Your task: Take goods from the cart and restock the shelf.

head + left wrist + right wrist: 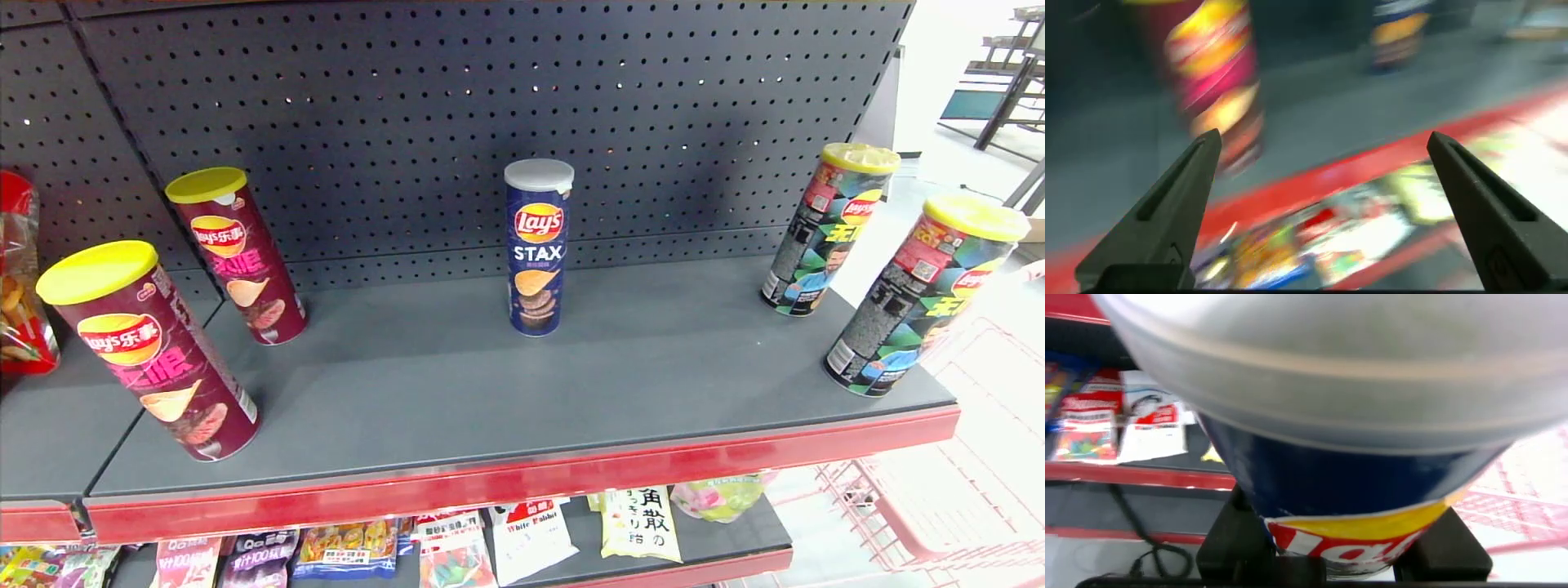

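Sitting clamped between the right fingers point(1234, 551), blue chip can point(1331, 474).

head cam: fwd+down, mid-range over shelf point(490, 392) | L wrist: out front, near shelf's red lip point(1372, 163), facing maroon chip can point(1212, 82) | R wrist: v. close on blue chip can point(1331, 482) | shared: lower-shelf snack bags point(531, 535)

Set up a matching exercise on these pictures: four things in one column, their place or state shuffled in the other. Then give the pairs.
1. front maroon can
2. standing blue can
3. left pincer
4. right pincer

A. shut on the held blue can
B. middle of the shelf, grey lid
C. open
D. left part of the shelf, yellow lid

Pairs: 1-D, 2-B, 3-C, 4-A.
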